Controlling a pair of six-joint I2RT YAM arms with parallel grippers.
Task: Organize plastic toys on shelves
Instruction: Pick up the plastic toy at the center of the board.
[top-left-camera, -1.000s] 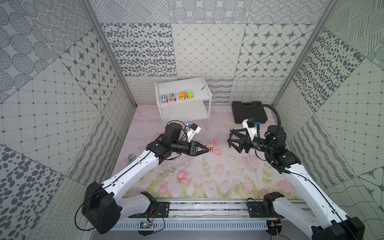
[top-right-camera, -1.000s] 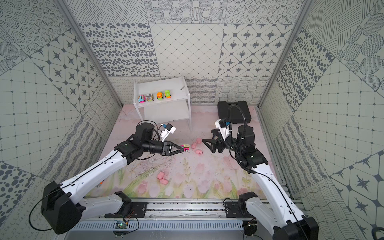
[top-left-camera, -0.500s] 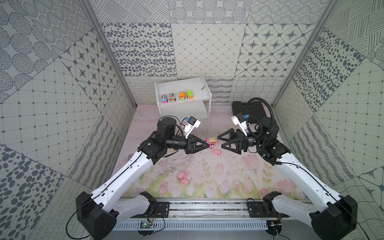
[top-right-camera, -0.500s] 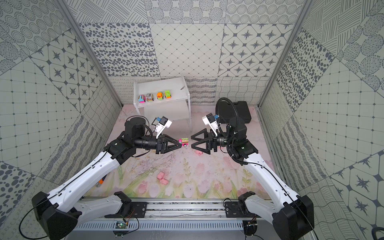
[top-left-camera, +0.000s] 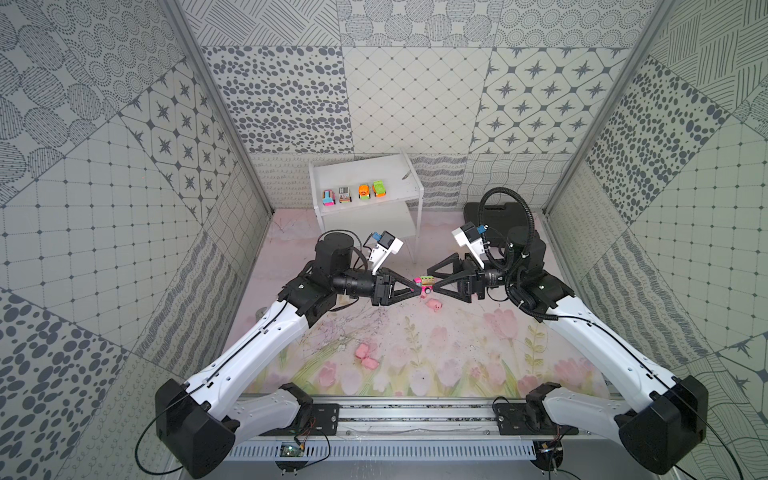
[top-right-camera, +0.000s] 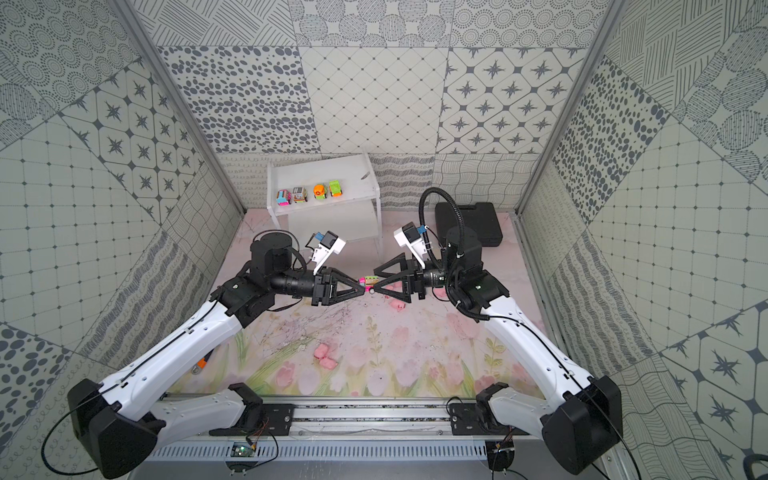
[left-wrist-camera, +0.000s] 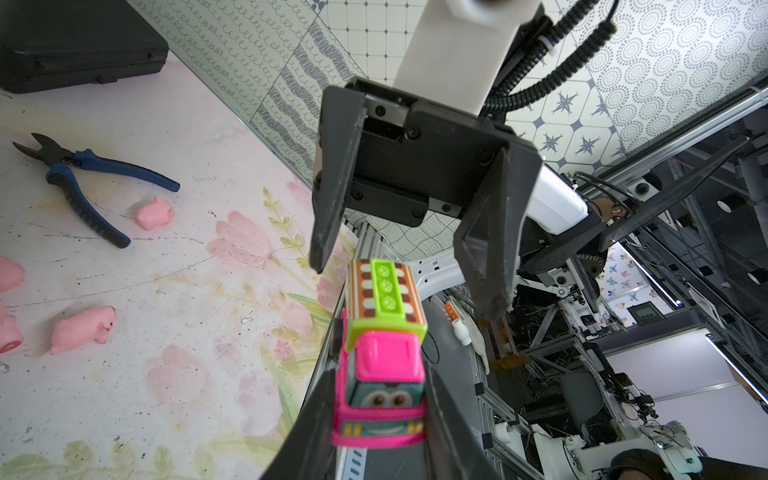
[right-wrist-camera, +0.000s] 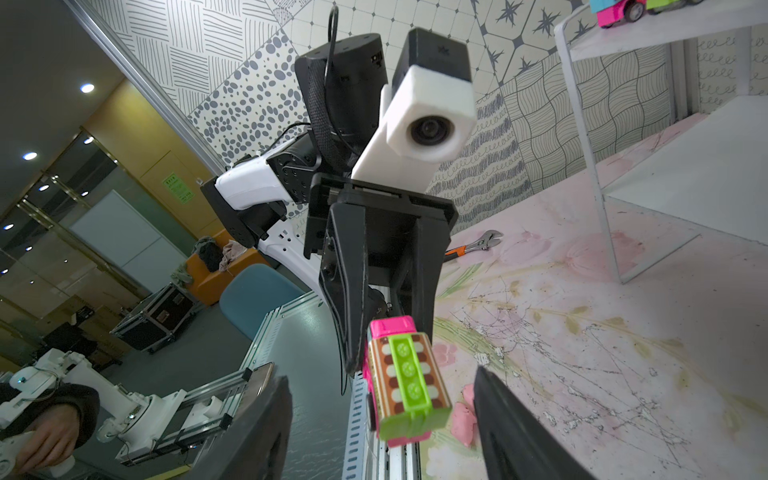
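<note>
The right arm has swung inward since a second ago. The left gripper (top-left-camera: 417, 286) and right gripper (top-left-camera: 434, 286) now meet tip to tip in front of the shelf (top-left-camera: 392, 172), and the right jaws stand narrower than before.

Top views:
- The left gripper is clamped on the pink car (top-left-camera: 426, 284), which is held clear of the mat (top-left-camera: 457, 357) between the two tools.
- The right jaws reach around the car's far end. Contact cannot be judged from here.
- Four cars (top-left-camera: 364, 192) stand in a row on the shelf's top board. The lower board shows nothing on it.
- Of the pigs (top-left-camera: 435, 305) on the mat, one lies just under the meeting point. Two more (top-right-camera: 322, 351) lie touching each other nearer the rail.
- The case (top-right-camera: 478, 220) sits at the back wall, behind the right arm.
- A wrench (top-right-camera: 202, 362) shows under the left arm.

Left wrist view:
- The pink car (left-wrist-camera: 384, 353) is pinched at its cab between this tool's two fingers, with its green-topped rear pointing outward.
- The right gripper's fingers (left-wrist-camera: 328, 216) stand wide on either side of that rear end, with a gap visible on both sides.
- Pliers (left-wrist-camera: 83, 183) and several pigs lie on the mat.

Right wrist view:
- The car's rear (right-wrist-camera: 405, 378) sits between this tool's own fingers (right-wrist-camera: 511, 428), clear of both.
- The left gripper grips the cab.
</note>
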